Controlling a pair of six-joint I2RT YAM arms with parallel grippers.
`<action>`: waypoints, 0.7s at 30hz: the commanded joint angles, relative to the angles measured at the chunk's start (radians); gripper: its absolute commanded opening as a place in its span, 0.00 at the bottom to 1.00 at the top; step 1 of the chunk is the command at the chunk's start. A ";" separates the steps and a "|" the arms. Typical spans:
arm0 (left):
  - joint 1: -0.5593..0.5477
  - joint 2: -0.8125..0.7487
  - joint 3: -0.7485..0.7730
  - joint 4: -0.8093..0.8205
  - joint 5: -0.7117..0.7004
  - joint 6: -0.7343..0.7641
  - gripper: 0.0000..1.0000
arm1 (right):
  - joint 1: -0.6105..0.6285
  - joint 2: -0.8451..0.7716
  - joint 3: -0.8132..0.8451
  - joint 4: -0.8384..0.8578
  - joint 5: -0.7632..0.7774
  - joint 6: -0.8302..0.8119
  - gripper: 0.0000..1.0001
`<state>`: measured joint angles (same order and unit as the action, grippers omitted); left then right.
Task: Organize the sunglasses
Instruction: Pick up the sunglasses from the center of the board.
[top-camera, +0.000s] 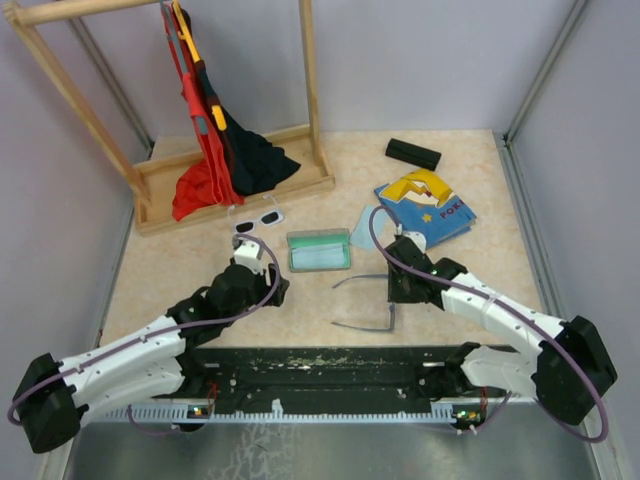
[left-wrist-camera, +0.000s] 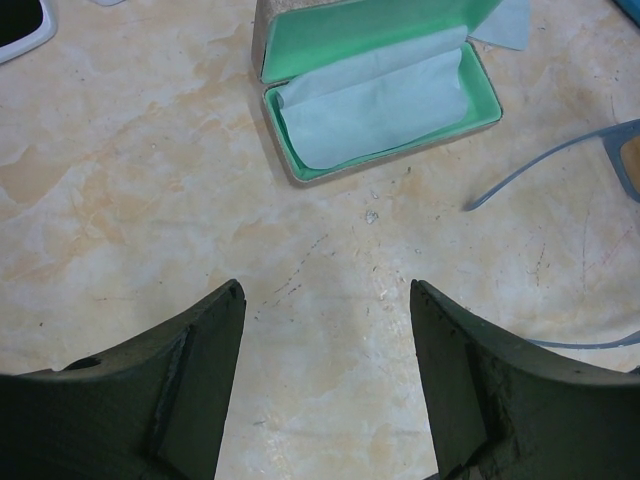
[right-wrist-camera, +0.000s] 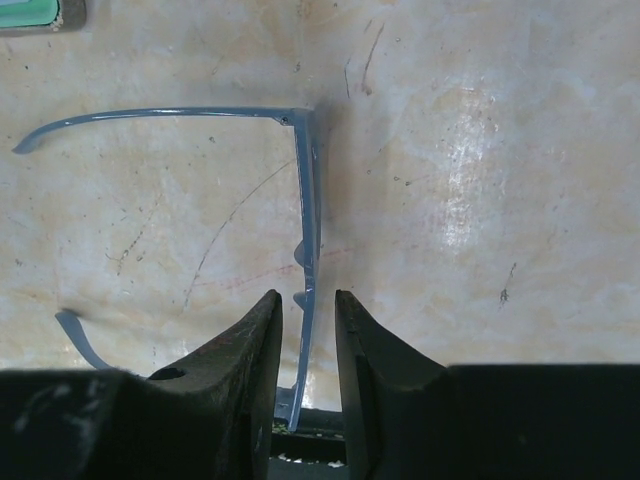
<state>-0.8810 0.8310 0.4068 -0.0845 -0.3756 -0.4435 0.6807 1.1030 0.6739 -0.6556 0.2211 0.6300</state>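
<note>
Top external: white sunglasses (top-camera: 258, 219) lie on the table (top-camera: 160, 265) left of centre, just on the near side of the wooden rack (top-camera: 240, 195) that fills the far-left corner. Wire-framed sunglasses (top-camera: 362, 300) sit unfolded right of centre, toward the near edge, temples pointing left. An open case (top-camera: 319, 250) lies between the two pairs at mid-table. A black case (top-camera: 413, 153) is at the far edge, and a blue book (top-camera: 425, 208) lies toward the right edge. Left tool (top-camera: 275, 285) is low, just left of the open case. Right tool (top-camera: 395, 300) is at the front bar of the wire-framed sunglasses.

Left wrist: left tool (left-wrist-camera: 325, 290) spread wide, nothing between its fingers, bare table below. The open case (left-wrist-camera: 360, 30) is ahead, with a light-blue cloth (left-wrist-camera: 380, 105) in its green tray. A corner of the white sunglasses (left-wrist-camera: 22, 30) shows at upper left. Both temples of the wire-framed sunglasses (left-wrist-camera: 605, 138) show at right.

Right wrist: right tool (right-wrist-camera: 305, 295) drawn narrow, its fingers straddling the front bar of the wire-framed sunglasses (right-wrist-camera: 308, 200). A sliver of gap shows on either side of the bar at the tips, so no pinch is seen. The temples run left across the table.
</note>
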 joint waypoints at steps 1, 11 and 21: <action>0.002 0.009 -0.020 0.066 0.010 0.024 0.73 | 0.009 0.022 -0.005 0.016 0.007 0.005 0.28; 0.002 0.022 -0.033 0.091 0.013 0.038 0.73 | 0.015 0.075 -0.003 0.032 0.000 -0.001 0.25; 0.002 0.028 -0.034 0.098 0.024 0.038 0.73 | 0.019 0.105 -0.015 0.053 0.007 -0.003 0.19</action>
<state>-0.8810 0.8558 0.3817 -0.0204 -0.3630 -0.4179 0.6865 1.2030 0.6674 -0.6346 0.2161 0.6292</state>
